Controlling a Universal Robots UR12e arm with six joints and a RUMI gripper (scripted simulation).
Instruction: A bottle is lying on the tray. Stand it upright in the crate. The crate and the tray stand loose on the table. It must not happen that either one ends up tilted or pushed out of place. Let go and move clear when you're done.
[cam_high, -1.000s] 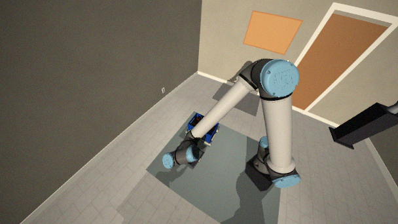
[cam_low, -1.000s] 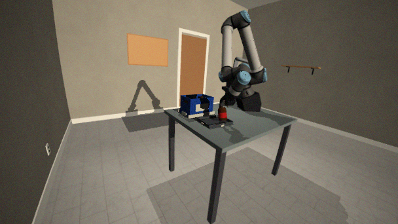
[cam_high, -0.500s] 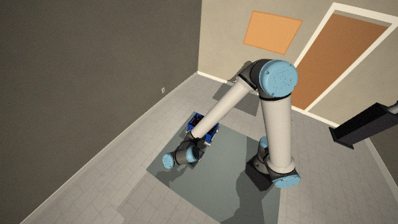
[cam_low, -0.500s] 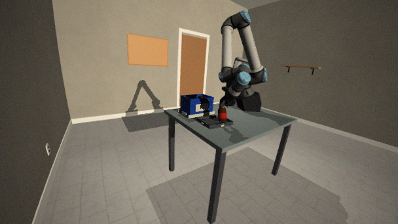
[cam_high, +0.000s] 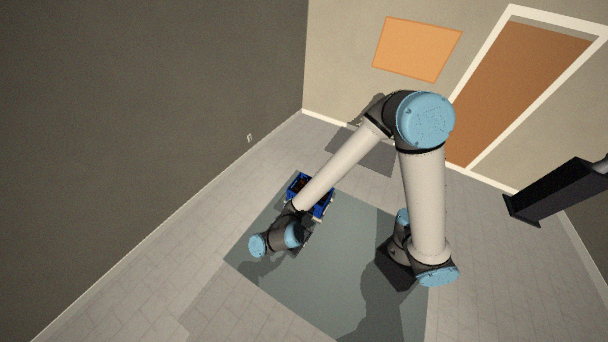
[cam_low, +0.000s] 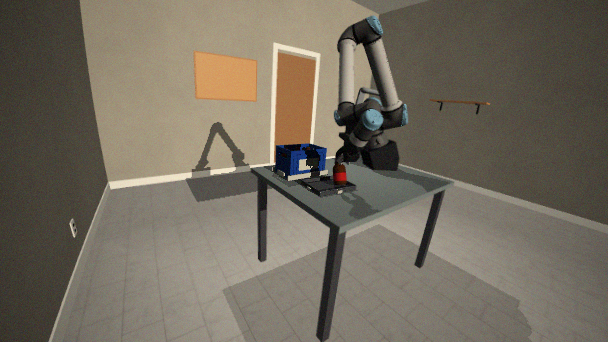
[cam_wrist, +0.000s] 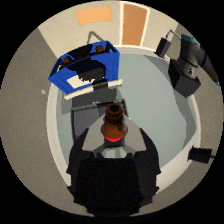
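Note:
The brown bottle with a red label (cam_low: 340, 175) (cam_wrist: 114, 121) stands about upright over the black tray (cam_low: 320, 189) (cam_wrist: 82, 119). Whether its base touches the tray, I cannot tell. My gripper (cam_wrist: 114, 114) is shut on the bottle; in the wrist view its jaws lie on both sides of it, with the neck showing beyond them. In the top view the arm hides the bottle. The blue crate (cam_high: 321, 209) (cam_low: 285, 162) (cam_wrist: 112, 65) stands just beyond the tray, open at the top, with brown bottle tops (cam_wrist: 100, 49) showing inside. Its lower inside is hidden.
The crate's blue walls rise well above the tray. Pale strips (cam_low: 305, 176) (cam_wrist: 105, 87) lie along the foot of the crate on the tray's side. The grey-green table (cam_high: 345, 250) (cam_low: 395, 192) carries both, near one of its edges. The arm's base stands on the table's other side.

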